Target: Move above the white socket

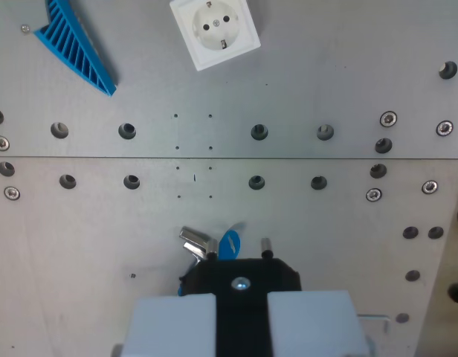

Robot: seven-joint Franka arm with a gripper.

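In the wrist view, the white socket [214, 30] lies at the top edge, a little left of centre, turned slightly askew on the grey metal plate [311, 74]; its round recess shows two pin holes and nothing plugged in. Well to the wrist view's left of it a blue ribbed wedge [74, 46] lies at the top left corner, apart from the socket. A seam crosses the plate at mid-height, with rows of dark holes and bolt heads just above and below it. Between the socket and the gripper [242, 327] the plate is bare apart from those holes and a small metal piece with a blue tab just beyond the gripper. The gripper's pale fingers [173, 323] fill the bottom edge, close on either side of a black plug [240, 279] with metal prongs; the grip appears tight on it
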